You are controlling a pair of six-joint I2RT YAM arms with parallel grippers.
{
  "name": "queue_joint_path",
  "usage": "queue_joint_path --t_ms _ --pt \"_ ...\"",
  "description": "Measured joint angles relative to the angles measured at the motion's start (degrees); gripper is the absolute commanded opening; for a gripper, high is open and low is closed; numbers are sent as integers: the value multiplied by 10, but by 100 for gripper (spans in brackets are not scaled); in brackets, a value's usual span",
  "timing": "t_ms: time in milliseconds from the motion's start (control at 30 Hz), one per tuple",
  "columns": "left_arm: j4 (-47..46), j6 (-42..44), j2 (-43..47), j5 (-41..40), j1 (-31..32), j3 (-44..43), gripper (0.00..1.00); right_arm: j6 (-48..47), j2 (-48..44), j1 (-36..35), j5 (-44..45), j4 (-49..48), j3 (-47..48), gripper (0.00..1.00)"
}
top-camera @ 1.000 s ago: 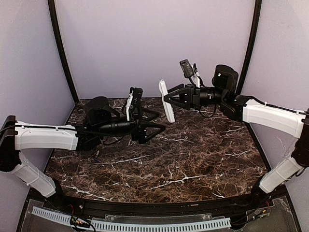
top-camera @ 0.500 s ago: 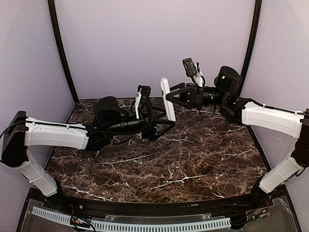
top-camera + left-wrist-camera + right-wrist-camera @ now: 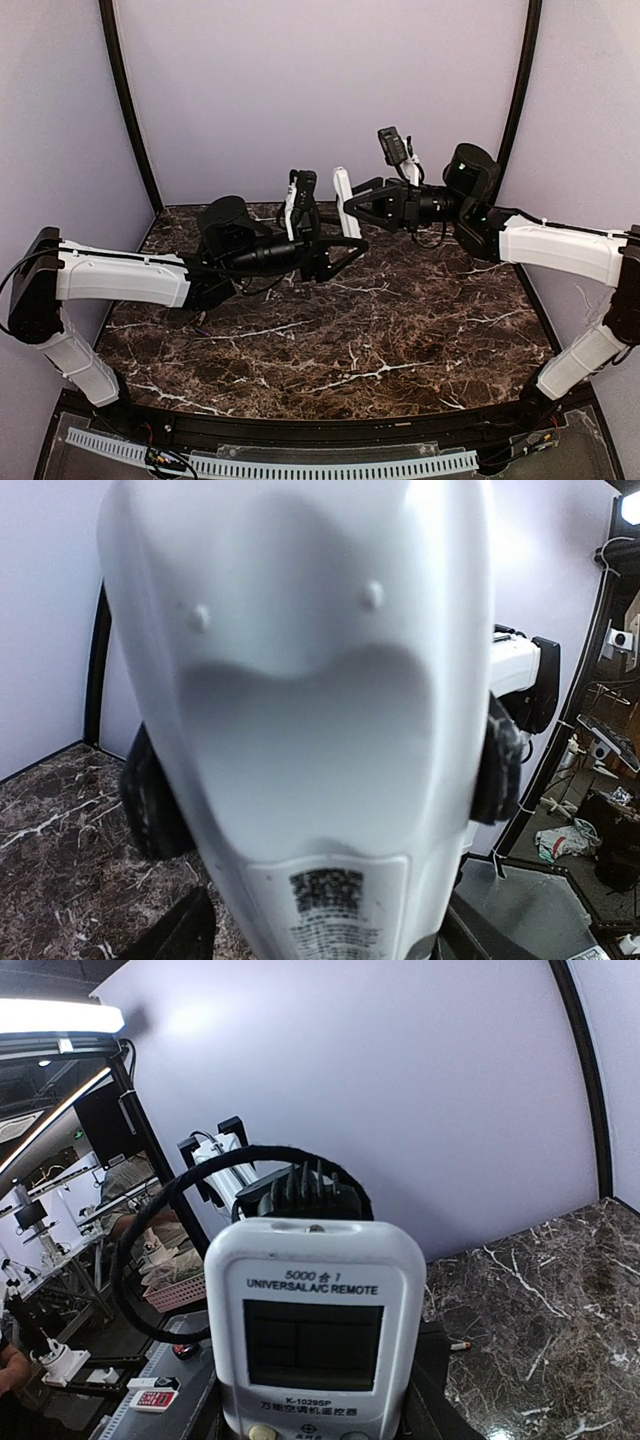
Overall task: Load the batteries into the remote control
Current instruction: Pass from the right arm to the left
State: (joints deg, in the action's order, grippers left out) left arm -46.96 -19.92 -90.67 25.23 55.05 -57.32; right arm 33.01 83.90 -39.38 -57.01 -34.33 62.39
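White plastic fills my left wrist view: the back of the remote control (image 3: 346, 203), printed label (image 3: 330, 900) at its lower end. The handset stands nearly upright in the air above the far middle of the marble table (image 3: 400, 330), clear of the surface. My right gripper (image 3: 356, 208) is pinching it by the 2 long edges, and on my right wrist view the display window (image 3: 312, 1345) faces the camera. My left gripper (image 3: 350, 250) reaches in from the opposite side, above that same part of the table. Its 2 fingers (image 3: 180, 930) are spread, one on each side of the handset's lower end. I cannot tell whether their pads touch the plastic.
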Motion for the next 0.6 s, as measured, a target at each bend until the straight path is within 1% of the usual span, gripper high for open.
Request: queue_joint_path --t_ms 67,167,233,267,300,367,433,467,600 --pt "0 -1 -2 -5 0 0 61 -3 0 0 2 0 -1 35" --pt "-1 -2 -2 -14 1 0 50 -4 0 0 4 0 -4 44" --pt "3 -6 -2 -21 4 0 47 -16 0 0 6 0 -5 54" --pt "4 -8 -2 -24 4 0 46 -22 -1 0 7 2 -6 61" --pt "5 -8 -2 -25 4 0 44 -29 -2 0 8 4 -6 73" --pt "13 -1 -2 -35 5 -2 43 -31 -9 0 18 23 -6 82" --pt "28 9 -2 -48 5 -2 42 -41 -18 0 32 50 -6 85" --pt "40 16 -2 -56 5 -3 42 -48 -24 0 42 66 -5 85" --pt "94 45 -2 -97 5 -10 40 -79 -44 0 97 155 9 81"
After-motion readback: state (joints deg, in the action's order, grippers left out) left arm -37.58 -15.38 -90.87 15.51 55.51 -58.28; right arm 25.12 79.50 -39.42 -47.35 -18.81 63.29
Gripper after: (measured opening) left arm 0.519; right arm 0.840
